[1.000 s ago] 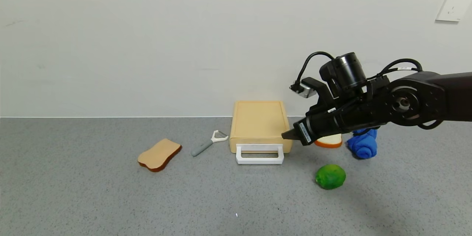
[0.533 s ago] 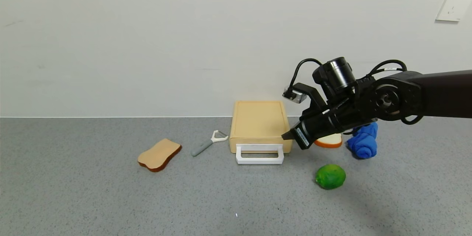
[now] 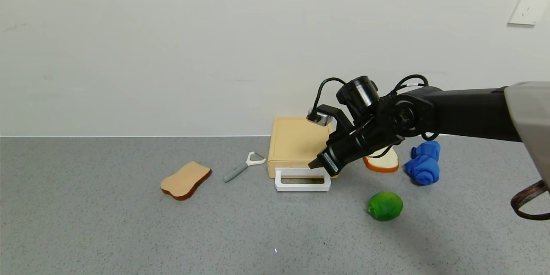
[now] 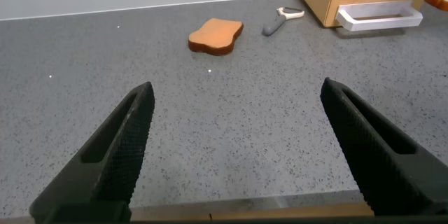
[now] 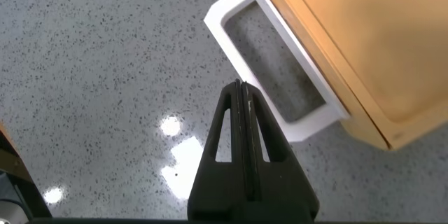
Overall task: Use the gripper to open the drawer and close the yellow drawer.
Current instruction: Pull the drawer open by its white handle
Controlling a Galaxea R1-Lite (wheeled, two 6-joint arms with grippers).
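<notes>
Black and grey, the right arm reaches in from the right edge of the head view, angled down-left, its right gripper [image 3: 316,164] with fingers pressed together, holding nothing, tip just above the white handle [image 3: 303,179]. The drawer [image 3: 298,144], pale yellow-tan and flat, sits just right of frame centre against the wall, tray pushed in. The left gripper [image 4: 238,147] hangs spread wide over the grey counter [image 4: 231,119].

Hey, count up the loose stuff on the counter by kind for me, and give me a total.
Bread slices: 2
Peeler: 1
Drawer unit: 1
Lime: 1
Blue cloth: 1
Total: 6
</notes>
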